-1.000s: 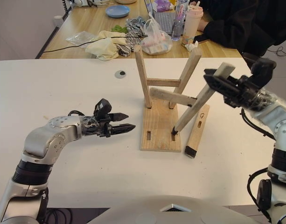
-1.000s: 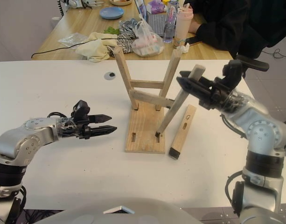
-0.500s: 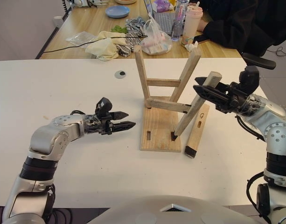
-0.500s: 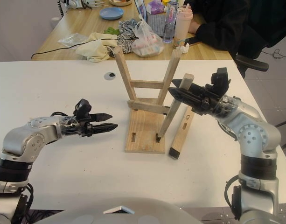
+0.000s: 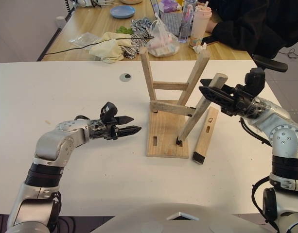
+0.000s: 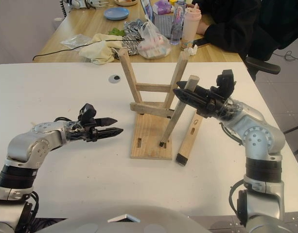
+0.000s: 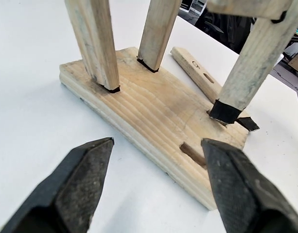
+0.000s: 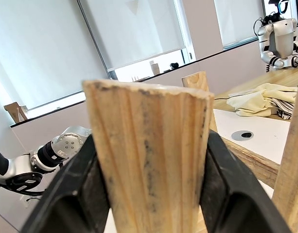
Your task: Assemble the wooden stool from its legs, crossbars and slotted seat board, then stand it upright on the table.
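Note:
The slotted seat board (image 5: 163, 138) lies flat on the white table. Two legs (image 5: 149, 80) stand in its far slots, joined by a crossbar (image 5: 170, 86). My right gripper (image 5: 213, 93) is shut on the top of a third leg (image 5: 197, 114), which leans with its black foot (image 7: 225, 111) at the near right slot. A second crossbar (image 5: 172, 108) runs from this leg toward the far left leg. The fourth leg (image 5: 206, 135) lies on the table right of the board. My left gripper (image 5: 137, 130) hovers open just left of the board, with the empty near slot (image 7: 192, 154) ahead of it.
A small dark disc (image 5: 125, 76) lies on the white table behind the stool. The wooden table behind holds cloths (image 5: 114, 43), a plastic bag (image 5: 162, 41), a bottle and a cup. A person in dark clothes sits at the back right. A chair arm (image 5: 269, 63) is near my right arm.
My right gripper has swung left and down with the third leg, standing it steeper over the board. The attached crossbar dropped lower. My left gripper stayed nearly in place.

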